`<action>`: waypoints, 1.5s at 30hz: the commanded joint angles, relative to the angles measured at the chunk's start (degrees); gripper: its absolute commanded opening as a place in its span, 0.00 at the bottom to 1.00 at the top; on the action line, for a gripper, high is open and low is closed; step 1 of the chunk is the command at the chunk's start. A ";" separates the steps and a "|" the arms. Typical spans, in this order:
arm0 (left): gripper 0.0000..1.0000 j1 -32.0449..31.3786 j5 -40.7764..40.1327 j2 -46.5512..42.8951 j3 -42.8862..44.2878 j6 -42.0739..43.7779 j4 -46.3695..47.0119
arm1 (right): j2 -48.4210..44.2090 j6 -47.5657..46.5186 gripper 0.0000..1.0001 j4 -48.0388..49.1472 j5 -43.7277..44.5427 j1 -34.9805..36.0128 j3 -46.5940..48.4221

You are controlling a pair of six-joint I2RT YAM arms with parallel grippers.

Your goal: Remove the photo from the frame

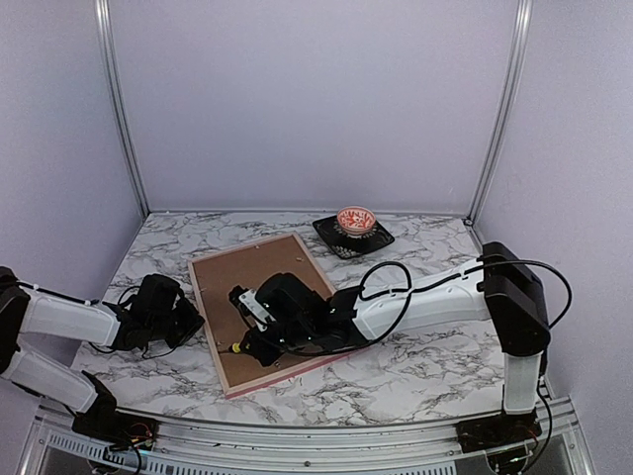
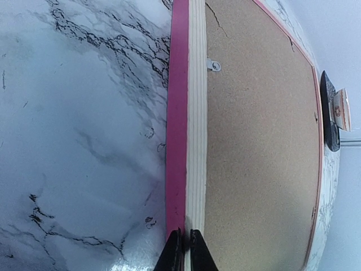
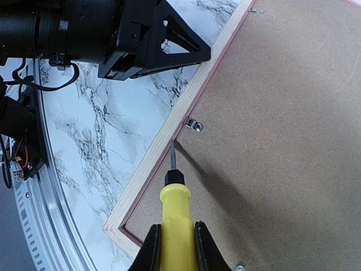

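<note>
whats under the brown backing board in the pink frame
Nothing under it shows. The brown fibreboard backing board fills the pink-edged wooden frame, face down on the marble table, held by small metal tabs. Any photo or glass beneath is covered.

On my marble-patterned table (image 1: 425, 368) I see the pink-edged frame (image 1: 243, 248) lying flat, face down, its brown backing board (image 1: 247, 279) upward. A dark dish with a bowl on it lies at the back, right of the middle, close to the frame.
</note>
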 commanded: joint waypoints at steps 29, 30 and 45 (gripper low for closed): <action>0.05 -1.12 4.29 2.73 -0.27 -0.41 -8.88 | -0.38 1.35 0.00 1.19 2.26 -1.41 -0.73; 0.05 -1.12 4.29 2.80 -0.30 -0.41 -8.83 | 0.10 1.36 0.00 1.48 1.85 -1.62 -0.20; 0.03 -1.65 4.29 2.92 -0.89 -1.07 -8.21 | 3.75 2.14 0.00 0.31 7.67 -2.53 3.83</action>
